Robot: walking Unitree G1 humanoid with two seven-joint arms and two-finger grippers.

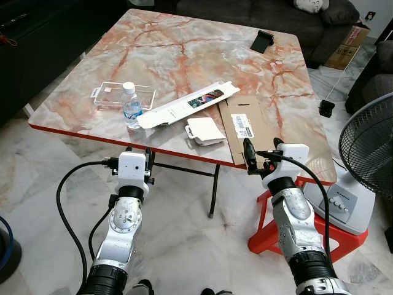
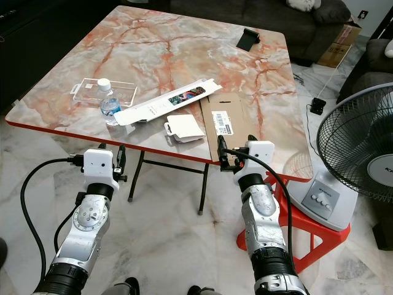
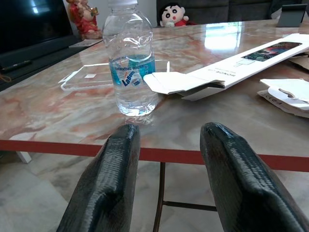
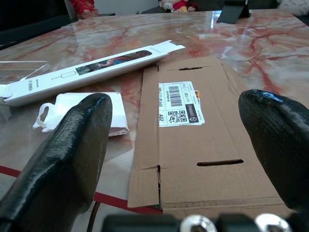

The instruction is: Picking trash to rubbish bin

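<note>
As you look down, left gripper (image 1: 139, 150) and right gripper (image 1: 263, 147) hover at near red edge of marble table (image 1: 184, 49), both with jaws apart, holding nothing. Just beyond right gripper: flat cardboard sheet (image 1: 245, 126) overhanging table edge. Beside it, small white packet (image 1: 204, 131). Ahead of left gripper: upright water bottle (image 1: 131, 106), long white box (image 1: 187, 105), clear tray (image 1: 113, 95). Far corner: dark stand (image 1: 262, 41).

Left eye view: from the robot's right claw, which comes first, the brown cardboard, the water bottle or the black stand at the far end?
1. Flattened cardboard, right in front of the right claw.
2. Water bottle, across toward the left.
3. Black stand, at the table's far edge.
</note>
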